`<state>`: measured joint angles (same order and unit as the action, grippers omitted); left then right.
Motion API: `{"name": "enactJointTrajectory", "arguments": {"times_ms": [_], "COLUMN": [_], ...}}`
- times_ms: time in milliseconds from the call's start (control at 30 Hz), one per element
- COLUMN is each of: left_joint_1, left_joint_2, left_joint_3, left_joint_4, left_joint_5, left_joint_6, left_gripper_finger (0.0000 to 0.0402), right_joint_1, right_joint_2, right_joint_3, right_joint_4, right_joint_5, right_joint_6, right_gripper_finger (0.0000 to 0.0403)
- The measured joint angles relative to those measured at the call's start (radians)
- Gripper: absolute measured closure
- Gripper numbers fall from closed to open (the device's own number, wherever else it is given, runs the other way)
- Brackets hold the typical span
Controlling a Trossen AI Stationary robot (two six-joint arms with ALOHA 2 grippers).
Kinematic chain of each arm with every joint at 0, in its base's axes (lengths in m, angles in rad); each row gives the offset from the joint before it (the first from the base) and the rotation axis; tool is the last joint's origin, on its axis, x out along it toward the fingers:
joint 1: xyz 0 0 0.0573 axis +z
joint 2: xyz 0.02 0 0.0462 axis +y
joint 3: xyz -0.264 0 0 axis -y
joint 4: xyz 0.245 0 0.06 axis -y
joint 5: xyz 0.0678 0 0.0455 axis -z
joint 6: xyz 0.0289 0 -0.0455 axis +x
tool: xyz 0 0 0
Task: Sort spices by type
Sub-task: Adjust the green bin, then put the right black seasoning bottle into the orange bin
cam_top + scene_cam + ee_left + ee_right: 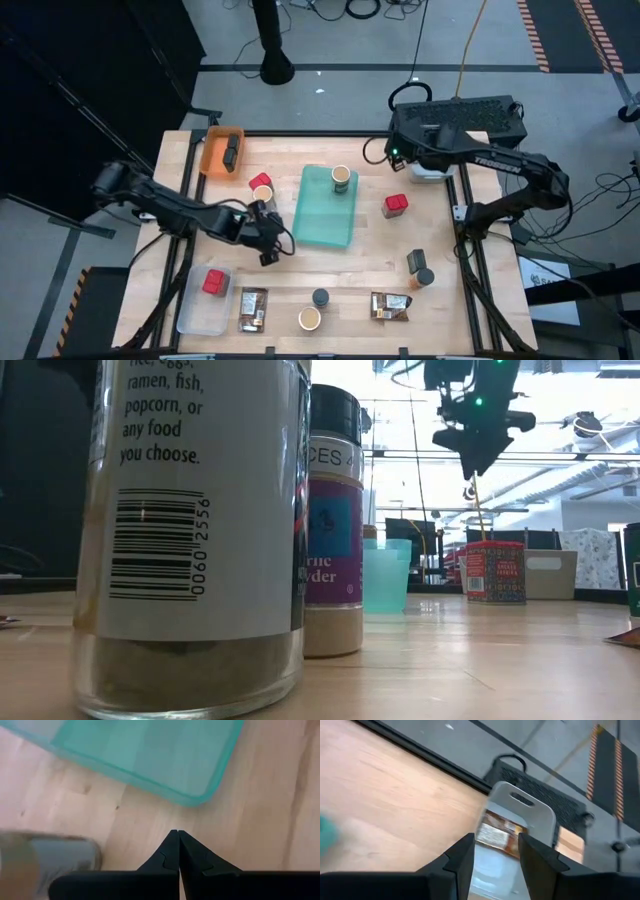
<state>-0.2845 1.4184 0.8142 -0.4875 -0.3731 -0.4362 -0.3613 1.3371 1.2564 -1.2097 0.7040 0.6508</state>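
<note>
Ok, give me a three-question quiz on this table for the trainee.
1. True or false: the left claw is shut, holding nothing.
2. What stands in the teal tray? A red box, B tan jar, C brown packet.
3. Name the item in the clear bin.
Key: 1 true; 2 B; 3 a red box.

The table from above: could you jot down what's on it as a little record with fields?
Teal tray: mid-table, one tan jar in its far corner
Orange bin: far left corner, a dark item inside
Clear bin: near left, holds a red box
Loose red boxes: two
Brown packets: two at near edge
Left gripper: shut, empty, beside the teal tray
Right gripper: open over a pale bin with a packet inside
</note>
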Motion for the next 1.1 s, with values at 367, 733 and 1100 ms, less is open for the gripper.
{"name": "enactJointTrajectory", "arguments": {"times_ms": [367,733,1100], "left_joint_1": [0.065,0.067,0.067], "left_joint_2": [0.123,0.125,0.125], "left_joint_3": [0.017,0.017,0.017], "left_joint_4": [0.086,0.184,0.217], "left_joint_5": [0.072,0.122,0.137], "left_joint_6": [0.043,0.085,0.105], "left_gripper_finger": [0.0401,0.0401,0.0401], "right_joint_1": [0.102,0.108,0.108], "right_joint_2": [-0.003,-0.003,-0.003], "right_joint_3": [0.0,0.0,0.0], "right_joint_4": [0.074,0.079,0.084], "right_joint_5": [0.01,0.011,0.003], "right_joint_6": [0.0,-0.001,0.01], "right_gripper_finger": [0.0266,0.0266,0.0266]}}
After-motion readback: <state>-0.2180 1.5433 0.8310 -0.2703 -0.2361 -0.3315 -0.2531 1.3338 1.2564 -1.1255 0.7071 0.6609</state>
